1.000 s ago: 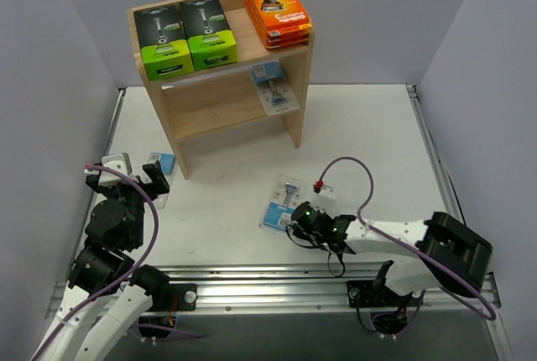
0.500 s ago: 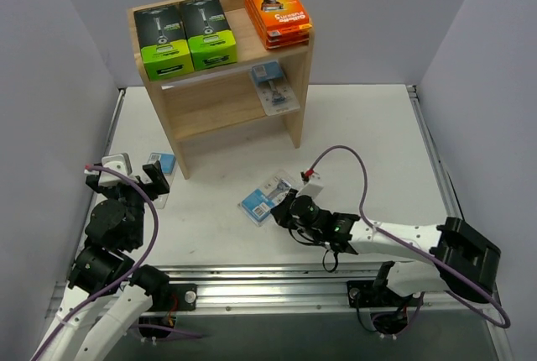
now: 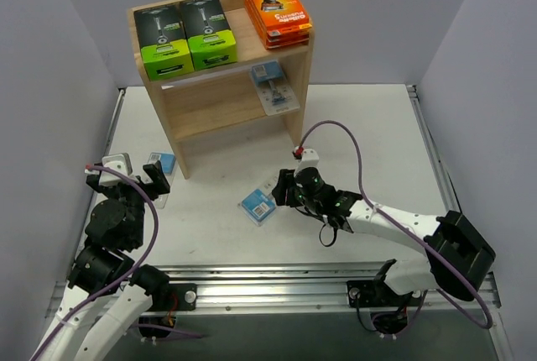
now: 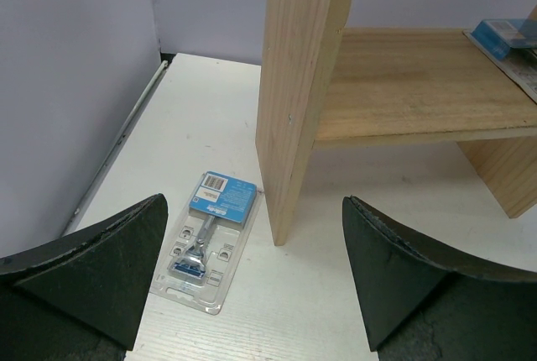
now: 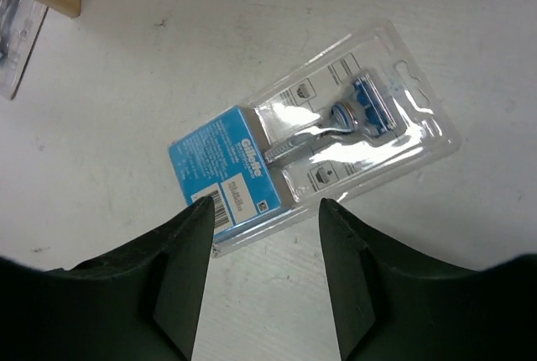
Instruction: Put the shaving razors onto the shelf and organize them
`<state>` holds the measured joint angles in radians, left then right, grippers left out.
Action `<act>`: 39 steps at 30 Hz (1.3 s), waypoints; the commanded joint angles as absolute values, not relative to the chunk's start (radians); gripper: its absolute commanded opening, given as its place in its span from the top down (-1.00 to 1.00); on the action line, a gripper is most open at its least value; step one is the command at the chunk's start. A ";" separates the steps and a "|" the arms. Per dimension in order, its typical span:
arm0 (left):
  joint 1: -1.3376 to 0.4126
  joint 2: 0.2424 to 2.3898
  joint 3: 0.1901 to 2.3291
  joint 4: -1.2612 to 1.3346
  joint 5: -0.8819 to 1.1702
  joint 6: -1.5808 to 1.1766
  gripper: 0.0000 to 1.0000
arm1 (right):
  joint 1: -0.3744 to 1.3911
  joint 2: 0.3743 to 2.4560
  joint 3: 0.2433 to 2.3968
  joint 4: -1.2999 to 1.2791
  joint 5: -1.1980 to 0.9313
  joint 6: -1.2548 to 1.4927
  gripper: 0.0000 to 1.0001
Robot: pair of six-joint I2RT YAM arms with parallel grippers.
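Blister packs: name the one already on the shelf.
The blister pack on the shelf's middle tier, below the orange boxes. The other two lie on the table, one by the left gripper, one by the right gripper.

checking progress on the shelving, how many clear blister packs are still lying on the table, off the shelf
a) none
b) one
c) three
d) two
d: one blister pack lies on the table in front of the shelf, a second pack lies by the shelf's left side panel, and only the third pack sits on the middle tier.
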<state>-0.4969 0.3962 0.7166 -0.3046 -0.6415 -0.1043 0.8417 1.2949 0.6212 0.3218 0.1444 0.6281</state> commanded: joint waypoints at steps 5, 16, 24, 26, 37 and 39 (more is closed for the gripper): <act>-0.503 0.396 0.724 -0.279 -0.627 -0.100 -0.88 | 0.825 1.408 0.776 0.311 -0.069 0.157 -0.01; -0.505 0.399 0.721 -0.276 -0.618 -0.092 -0.88 | 0.781 1.574 0.902 0.244 -0.207 -0.155 -0.04; -0.508 0.403 0.718 -0.272 -0.609 -0.091 -0.88 | 0.718 1.571 0.934 0.157 -0.299 -0.348 -0.05; -0.508 0.402 0.718 -0.272 -0.606 -0.091 -0.88 | 0.709 1.575 0.936 0.138 -0.322 -0.412 -0.06; -0.509 0.400 0.715 -0.265 -0.600 -0.086 -0.88 | 0.710 1.670 0.980 0.126 -0.318 -0.606 -0.09; -0.509 0.400 0.713 -0.265 -0.595 -0.084 -0.88 | 0.712 1.690 0.997 0.100 -0.327 -0.646 -0.09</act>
